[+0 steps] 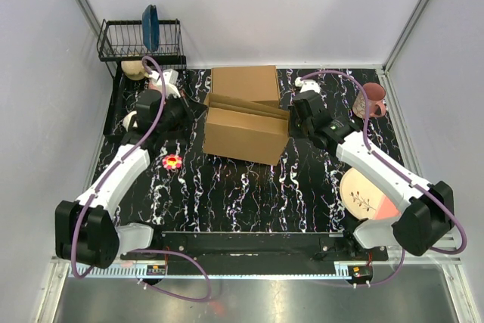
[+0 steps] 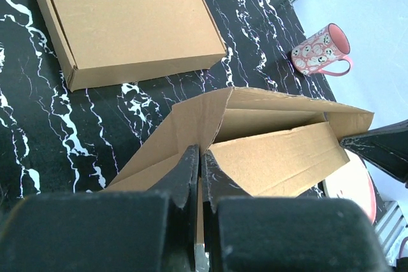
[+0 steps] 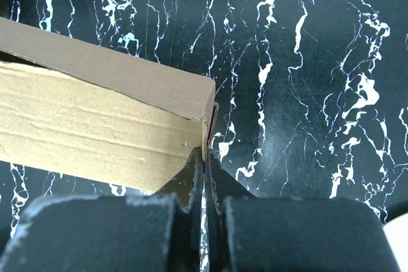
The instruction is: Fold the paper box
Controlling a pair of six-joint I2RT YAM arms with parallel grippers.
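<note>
The paper box (image 1: 246,132) is a brown cardboard sheet, partly folded, held up in the air over the middle of the black marbled table (image 1: 249,194) with its flaps raised. My left gripper (image 1: 193,115) is at its left end. In the left wrist view this gripper (image 2: 201,157) is shut on a thin cardboard flap of the box (image 2: 274,157). My right gripper (image 1: 292,122) is at the box's right end. In the right wrist view it (image 3: 204,155) is shut with its tips on the corner edge of a side panel (image 3: 95,132).
A neatly formed brown box (image 1: 243,83) lies flat just behind the paper box, also in the left wrist view (image 2: 127,17). A pink mug (image 1: 372,100) and a plate (image 1: 367,196) sit at the right. A dish rack (image 1: 140,39) stands back left. A small red and yellow object (image 1: 172,161) lies front left.
</note>
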